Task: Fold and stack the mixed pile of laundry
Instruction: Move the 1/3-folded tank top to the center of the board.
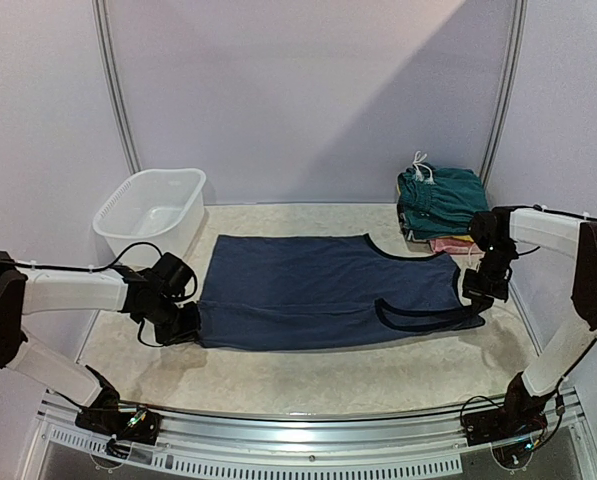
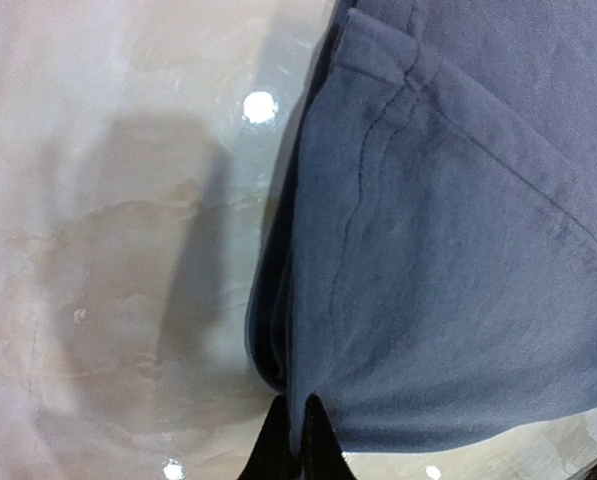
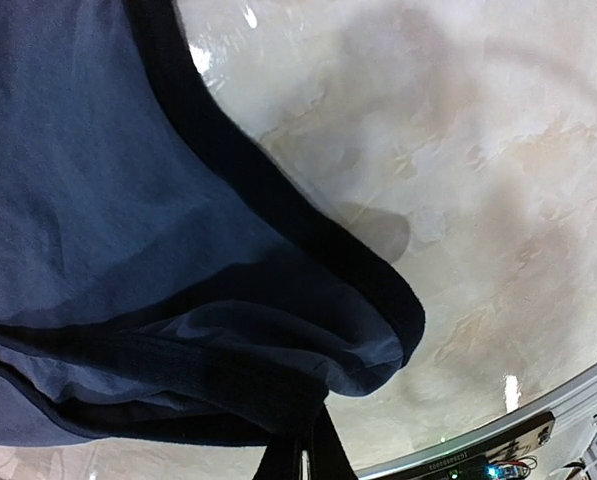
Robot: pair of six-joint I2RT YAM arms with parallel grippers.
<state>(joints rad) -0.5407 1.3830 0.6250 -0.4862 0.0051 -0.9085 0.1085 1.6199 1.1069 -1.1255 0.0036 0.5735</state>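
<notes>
Overhead: the navy top [image 1: 318, 285] lies partly folded on the surface [image 1: 308, 385], long axis left-to-right between the arms; left pincer [image 1: 183, 322] at its near hem corner, right pincer [image 1: 478, 292] at the strap end; left wrist: clamped on hem; right wrist: clamped on trimmed strap.

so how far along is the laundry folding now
Done: teal shorts lie folded on a pink item at the back right. In hand: the navy top lies partly folded, left gripper pinching its hem corner, right gripper its strap end. Left: finish folding that top and set it on the shorts.
</notes>
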